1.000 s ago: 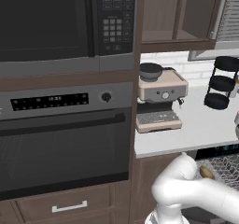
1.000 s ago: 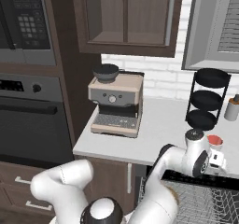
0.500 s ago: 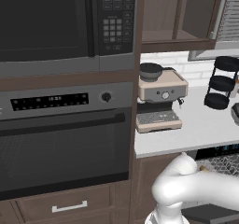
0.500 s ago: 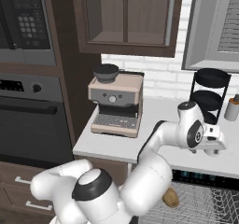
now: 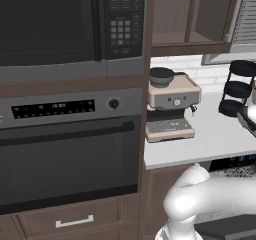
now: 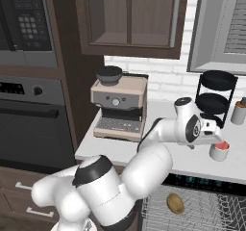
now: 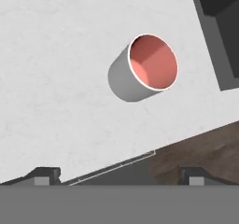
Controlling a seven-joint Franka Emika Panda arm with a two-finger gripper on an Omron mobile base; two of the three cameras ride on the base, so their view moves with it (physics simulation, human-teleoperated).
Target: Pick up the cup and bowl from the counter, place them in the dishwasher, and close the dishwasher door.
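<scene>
On the light grey surface point(image 6: 192, 160), right of the black tiered stand's base, sits the small pale cup with pink interior point(image 7: 144, 67). Tool point(image 7: 116, 174) above it, fingers spread. Advice: centre over rim, descend straight, close gently.

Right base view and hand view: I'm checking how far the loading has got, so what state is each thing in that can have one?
cup: upright on the counter, empty, not gripped.
bowl: lying in the dishwasher rack.
dishwasher: open, wire rack exposed.
gripper: above the cup, fingertips spread wide in the hand view, holding nothing.
oven: door closed.
</scene>
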